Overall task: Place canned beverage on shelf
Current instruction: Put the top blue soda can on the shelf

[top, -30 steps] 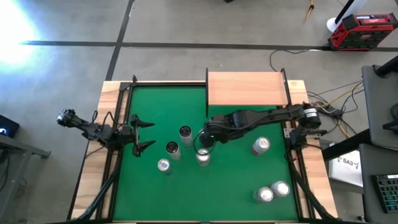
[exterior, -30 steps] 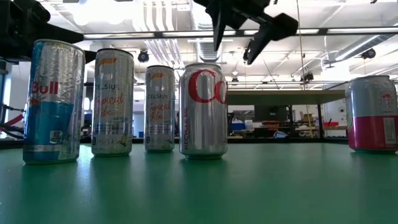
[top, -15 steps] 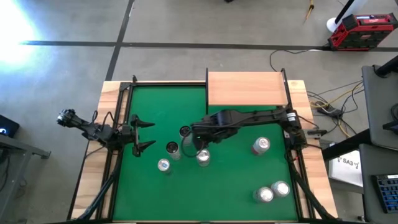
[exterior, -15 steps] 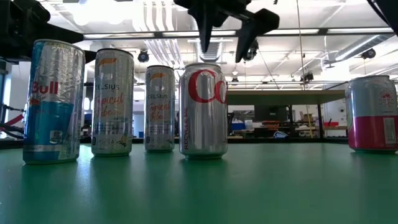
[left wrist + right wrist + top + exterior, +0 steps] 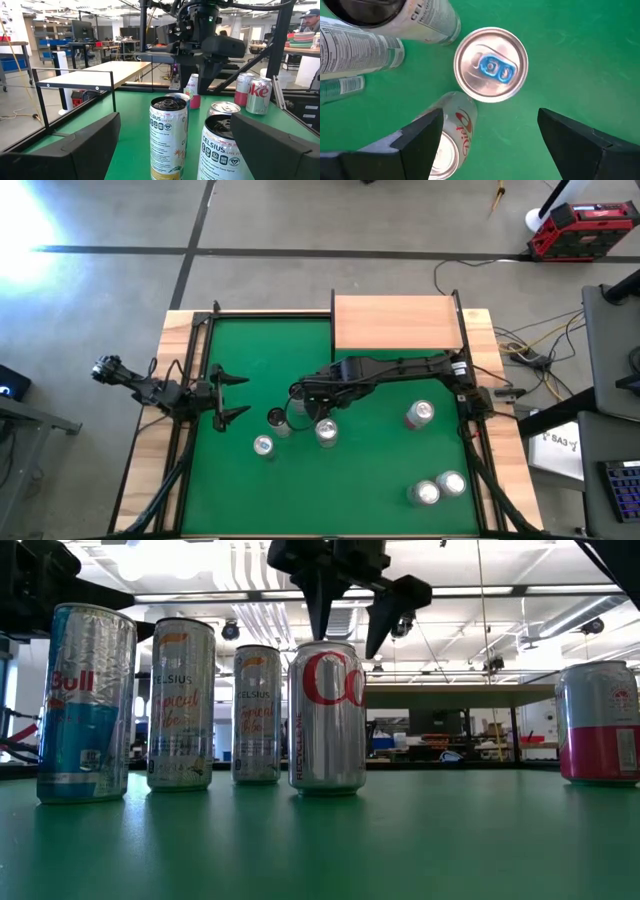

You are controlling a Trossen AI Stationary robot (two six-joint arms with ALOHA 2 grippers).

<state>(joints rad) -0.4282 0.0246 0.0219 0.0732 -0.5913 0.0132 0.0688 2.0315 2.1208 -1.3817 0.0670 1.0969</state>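
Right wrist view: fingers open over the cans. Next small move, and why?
Probably nudge the right gripper until the blue-tab can sits centred between its open fingers, then descend. That can lies just ahead of the fingertips, and the Diet Coke can crowds one finger, so a straight drop might clip it. The left gripper waits open at the left side.

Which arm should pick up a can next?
Right. Its open hand hangs over the can cluster mid-table, near the shelf. The left hand waits open at the table's left edge.
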